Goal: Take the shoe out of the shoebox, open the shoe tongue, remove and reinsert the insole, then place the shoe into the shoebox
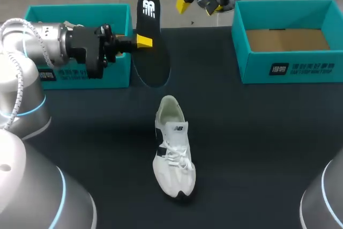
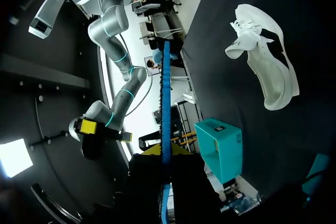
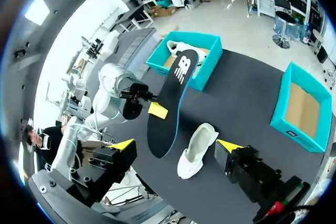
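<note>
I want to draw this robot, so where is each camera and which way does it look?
Head view: above and behind the robot, looking down on the table; both arms show, the left claw holding the insole.
Left wrist view: on the left wrist, looking along the insole's blue edge; the right arm and right claw show beyond.
Right wrist view: on the right wrist, looking down between its own open claw tips; the left arm shows.
Shared: all three show insole and white shoe.

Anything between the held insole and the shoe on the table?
No. Head view shows only bare black table between the insole, gripped by the left end effector, and the white shoe.
</note>
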{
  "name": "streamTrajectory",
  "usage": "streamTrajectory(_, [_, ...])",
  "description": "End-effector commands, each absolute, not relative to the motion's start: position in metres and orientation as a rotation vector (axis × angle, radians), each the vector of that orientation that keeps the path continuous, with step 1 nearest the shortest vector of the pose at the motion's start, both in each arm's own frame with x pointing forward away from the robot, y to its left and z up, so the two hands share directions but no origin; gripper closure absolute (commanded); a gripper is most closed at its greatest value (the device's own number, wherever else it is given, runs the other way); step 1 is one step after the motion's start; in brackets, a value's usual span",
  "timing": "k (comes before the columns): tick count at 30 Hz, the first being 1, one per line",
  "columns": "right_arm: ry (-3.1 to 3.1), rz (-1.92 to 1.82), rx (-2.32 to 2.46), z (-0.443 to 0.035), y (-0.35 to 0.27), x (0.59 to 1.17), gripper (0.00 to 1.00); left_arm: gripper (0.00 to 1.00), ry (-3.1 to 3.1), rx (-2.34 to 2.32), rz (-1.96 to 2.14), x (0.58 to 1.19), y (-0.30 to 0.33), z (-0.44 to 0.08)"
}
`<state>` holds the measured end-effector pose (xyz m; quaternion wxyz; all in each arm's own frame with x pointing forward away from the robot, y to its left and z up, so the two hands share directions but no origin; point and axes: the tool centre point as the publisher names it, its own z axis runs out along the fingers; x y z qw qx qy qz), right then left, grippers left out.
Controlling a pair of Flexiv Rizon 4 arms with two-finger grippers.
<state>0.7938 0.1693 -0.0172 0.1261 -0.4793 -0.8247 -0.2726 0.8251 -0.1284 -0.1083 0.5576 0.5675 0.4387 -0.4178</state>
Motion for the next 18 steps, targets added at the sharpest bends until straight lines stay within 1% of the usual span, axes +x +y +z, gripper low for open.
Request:
streamTrajectory(1, [-2.023,-1.111,-1.228,-0.034,0.167,0.795,0.0,1.0,1.034,1.337,-0.984,0.825,-0.129,-0.109])
streamTrajectory(18, [-1.907,-1.133,-1.14,-0.073,0.192,0.807,0.0,1.0,1.034,1.337,-0.984,0.825,-0.129,-0.109])
